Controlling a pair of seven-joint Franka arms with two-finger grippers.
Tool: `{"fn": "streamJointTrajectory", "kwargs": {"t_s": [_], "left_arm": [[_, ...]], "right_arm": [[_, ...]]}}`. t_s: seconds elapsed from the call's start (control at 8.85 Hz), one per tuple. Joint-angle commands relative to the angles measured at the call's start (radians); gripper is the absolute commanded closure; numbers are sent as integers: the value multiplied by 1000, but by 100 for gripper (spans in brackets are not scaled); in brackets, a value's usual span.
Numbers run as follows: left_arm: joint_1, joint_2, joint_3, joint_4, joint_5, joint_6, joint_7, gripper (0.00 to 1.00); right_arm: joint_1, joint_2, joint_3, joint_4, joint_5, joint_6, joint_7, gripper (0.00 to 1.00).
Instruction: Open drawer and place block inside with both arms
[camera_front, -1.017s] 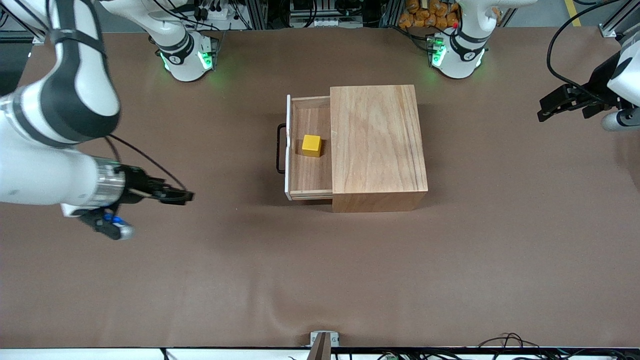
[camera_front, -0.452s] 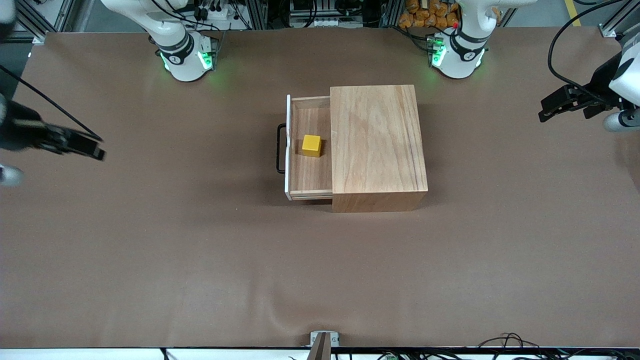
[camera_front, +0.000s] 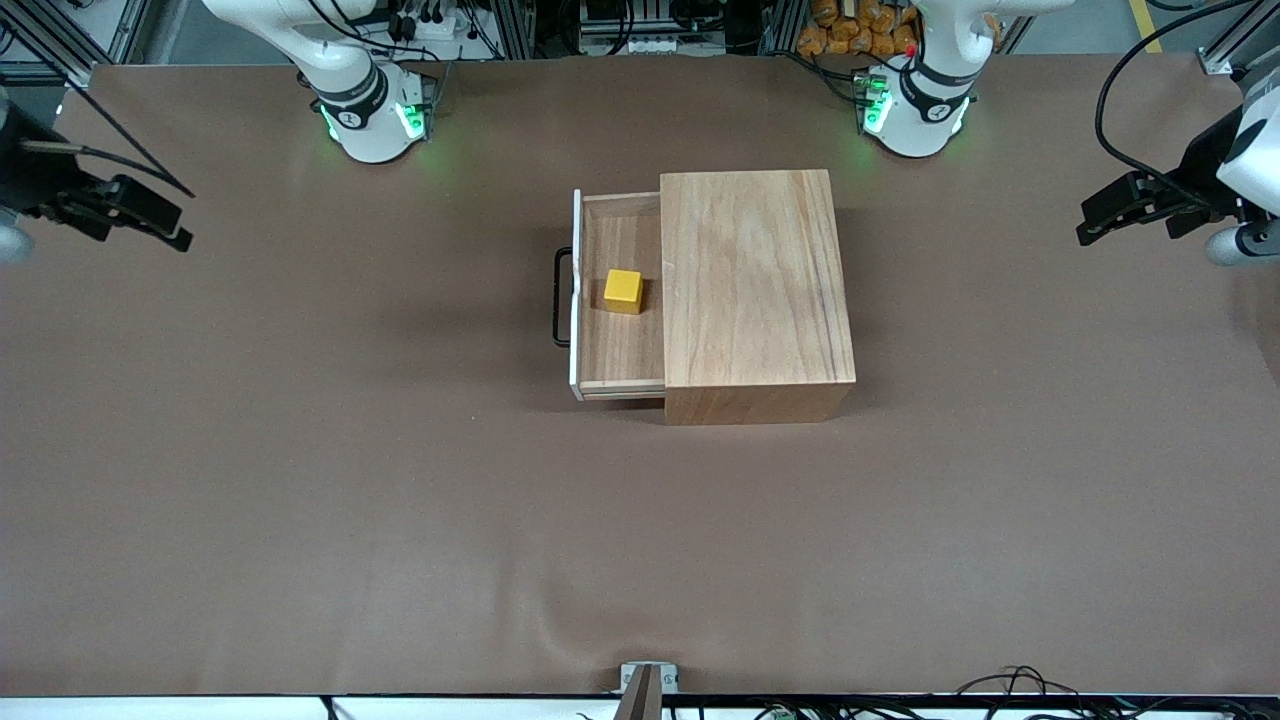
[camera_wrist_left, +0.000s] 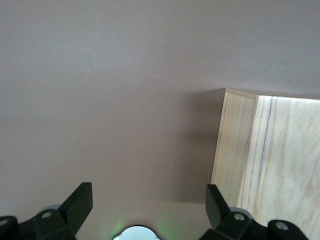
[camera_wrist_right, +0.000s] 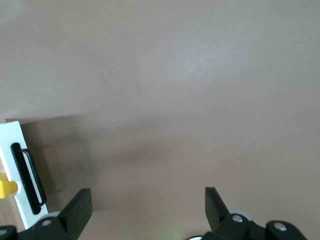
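Observation:
The wooden box (camera_front: 755, 290) stands mid-table with its drawer (camera_front: 620, 350) pulled out toward the right arm's end, white front panel and black loop handle (camera_front: 560, 297) outward. The yellow block (camera_front: 623, 291) lies in the drawer tray. My right gripper (camera_front: 165, 228) is open and empty over the table at the right arm's end; its wrist view shows the drawer's front panel (camera_wrist_right: 15, 165) and a corner of the block (camera_wrist_right: 7, 187). My left gripper (camera_front: 1095, 222) is open and empty over the table at the left arm's end; its wrist view shows the box (camera_wrist_left: 270, 155).
Both green-lit arm bases (camera_front: 375, 115) (camera_front: 910, 110) stand along the edge farthest from the front camera. Brown table cover (camera_front: 400, 520) spreads around the box. Cables and a small bracket (camera_front: 645, 680) sit at the nearest edge.
My right arm has swung away from the drawer to the table's end and risen farther from the front camera. The left arm, box and block have not moved.

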Motion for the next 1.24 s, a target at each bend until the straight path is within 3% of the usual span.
{"fn": "streamJointTrajectory", "kwargs": {"t_s": [0.0, 0.11, 0.23, 1.13], "left_arm": [[3, 0, -4, 5, 19, 4, -5, 0], [3, -1, -3, 5, 19, 4, -5, 0], [3, -3, 0, 8, 19, 3, -5, 0], [1, -1, -1, 26, 68, -2, -8, 0]], "right_arm": [[-2, 28, 3, 96, -63, -40, -13, 0], [-13, 100, -2, 190, -71, -82, -14, 0], [-18, 108, -2, 204, -70, -88, -13, 0], [-24, 107, 3, 204, -73, -90, -13, 0]]}}
